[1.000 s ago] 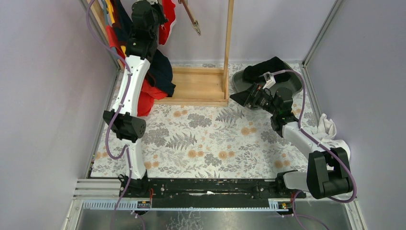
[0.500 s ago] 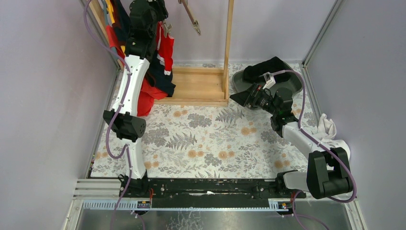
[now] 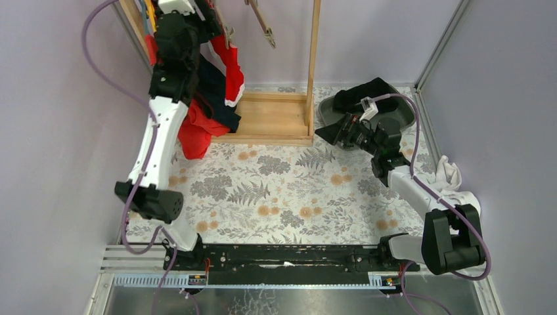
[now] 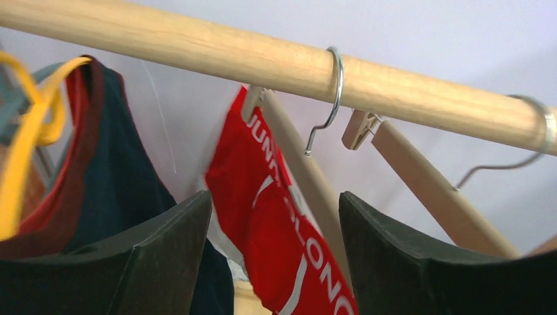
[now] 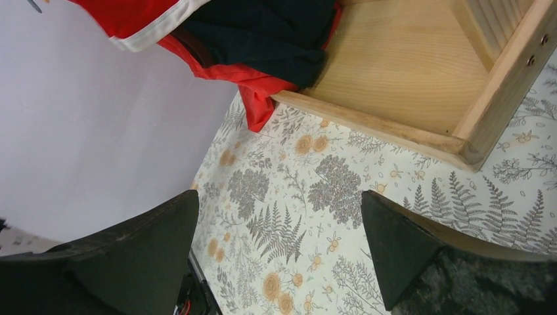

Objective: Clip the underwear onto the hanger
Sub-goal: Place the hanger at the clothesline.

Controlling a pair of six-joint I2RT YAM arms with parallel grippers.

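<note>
A table [image 3: 289, 197] spread with a cloth of ferns and orange blossoms carries the scene. At its far side sits the flat wooden base [image 3: 272, 118] of a clothes rack, a red garment [image 3: 194, 134] drooping over the base's left front corner onto the cloth. At far right rests a dark basin [image 3: 407, 118] holding black clothing [image 3: 364, 94]; a crumpled white cloth [image 3: 450, 176] lies along the right edge.
</note>
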